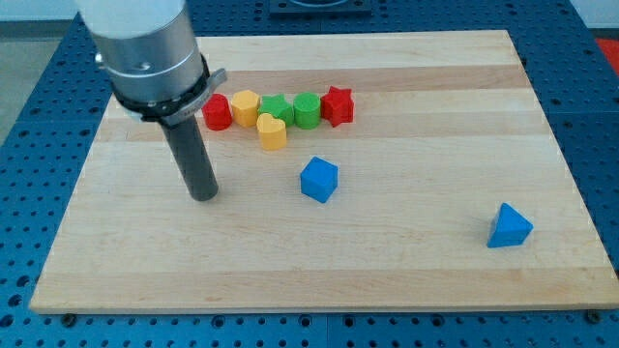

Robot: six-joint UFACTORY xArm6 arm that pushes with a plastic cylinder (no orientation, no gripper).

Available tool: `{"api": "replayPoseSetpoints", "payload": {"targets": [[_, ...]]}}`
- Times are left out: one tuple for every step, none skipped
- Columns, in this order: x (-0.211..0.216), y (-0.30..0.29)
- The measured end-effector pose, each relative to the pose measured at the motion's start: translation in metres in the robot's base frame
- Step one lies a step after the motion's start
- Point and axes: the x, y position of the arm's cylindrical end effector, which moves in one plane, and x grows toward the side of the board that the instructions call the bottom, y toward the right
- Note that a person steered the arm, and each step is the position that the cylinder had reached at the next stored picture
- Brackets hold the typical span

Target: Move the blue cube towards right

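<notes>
The blue cube [318, 179] sits near the middle of the wooden board [406, 271]. My tip [204, 196] rests on the board to the cube's left, about a hundred pixels away, not touching it. The dark rod rises from the tip to the grey arm body at the view's top left.
A row of blocks lies above the cube: a red cylinder [217, 112], a yellow hexagon [245, 106], a green block [278, 108], a green cylinder [307, 109], a red star [337, 104]. A yellow heart [273, 131] sits just below the row. A blue triangle [508, 227] lies at the lower right.
</notes>
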Motion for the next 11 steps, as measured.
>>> {"api": "replayPoseSetpoints", "payload": {"targets": [[0.005,0.054],[0.005,0.104],[0.005,0.067],[-0.006,0.027],[-0.022,0.082],[-0.019,0.172],[-0.025,0.207],[-0.029,0.158],[-0.004,0.128],[0.019,0.163],[0.019,0.219]]}}
